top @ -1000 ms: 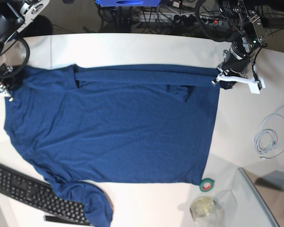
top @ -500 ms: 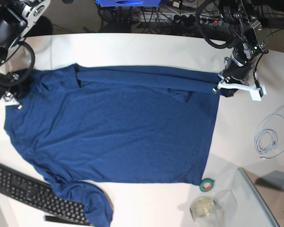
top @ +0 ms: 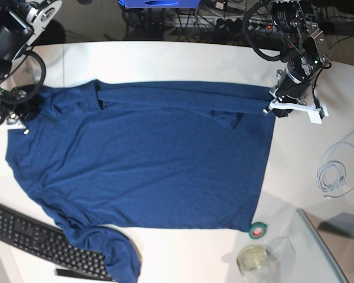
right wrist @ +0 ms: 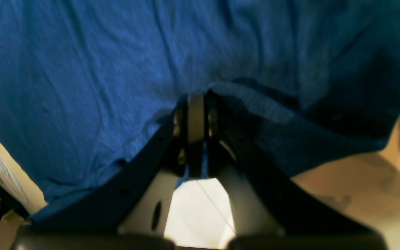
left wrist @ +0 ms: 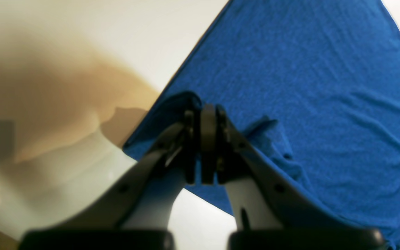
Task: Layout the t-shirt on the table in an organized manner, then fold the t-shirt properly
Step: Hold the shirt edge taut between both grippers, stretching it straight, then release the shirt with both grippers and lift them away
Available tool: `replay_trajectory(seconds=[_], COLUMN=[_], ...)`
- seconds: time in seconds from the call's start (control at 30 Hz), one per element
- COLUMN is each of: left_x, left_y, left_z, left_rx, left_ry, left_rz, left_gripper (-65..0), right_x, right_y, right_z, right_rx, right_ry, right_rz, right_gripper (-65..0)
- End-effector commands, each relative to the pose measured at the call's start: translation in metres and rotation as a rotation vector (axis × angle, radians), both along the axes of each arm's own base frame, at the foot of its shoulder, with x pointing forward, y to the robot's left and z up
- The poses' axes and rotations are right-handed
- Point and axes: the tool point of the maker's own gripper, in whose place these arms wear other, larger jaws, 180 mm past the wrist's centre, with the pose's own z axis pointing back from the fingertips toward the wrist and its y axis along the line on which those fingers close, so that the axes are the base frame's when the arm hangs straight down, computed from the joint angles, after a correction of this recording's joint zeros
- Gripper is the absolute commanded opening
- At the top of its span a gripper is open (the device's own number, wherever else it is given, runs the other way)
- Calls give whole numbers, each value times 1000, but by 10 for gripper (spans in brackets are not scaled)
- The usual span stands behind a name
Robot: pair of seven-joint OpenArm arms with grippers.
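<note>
Soft, creased navy t-shirt [top: 147, 159] sprawls on the smooth white table [top: 165, 59] — each pincer clamping its edge.

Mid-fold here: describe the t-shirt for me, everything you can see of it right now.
The t-shirt is plain dark navy soft fabric, spread mostly flat on the white table. Its far edge is doubled over in a narrow band. The left gripper and right gripper are each shut on an end of that edge. One near sleeve is bunched, overlapping the black keyboard. Light wrinkles cross the body.
</note>
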Motion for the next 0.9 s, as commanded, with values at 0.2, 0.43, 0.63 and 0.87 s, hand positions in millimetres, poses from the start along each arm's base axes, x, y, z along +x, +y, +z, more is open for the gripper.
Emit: replay_trajectory(seconds=[0.2,0.43,0.63,0.87], left_x=[14,16,16,15], left_y=[6,8,6,5], left_z=[14,11,-3,-9], left_rx=[15,7,-19,-30], left_ry=[-54,-43,-13,1], left_rz=[11,38,47,52], left_gripper=[-650,-650,-650,-650], right_x=[12,11,11,11], right_y=[-11,-18,-19,-19], right_z=[12,14,14,14], right_rx=[-22,-37,-38,-38], right_ry=[-38,-37,-37,-37], right_rz=[-6,-8,-8,-11], right_gripper=[-642,-642,-642,-641])
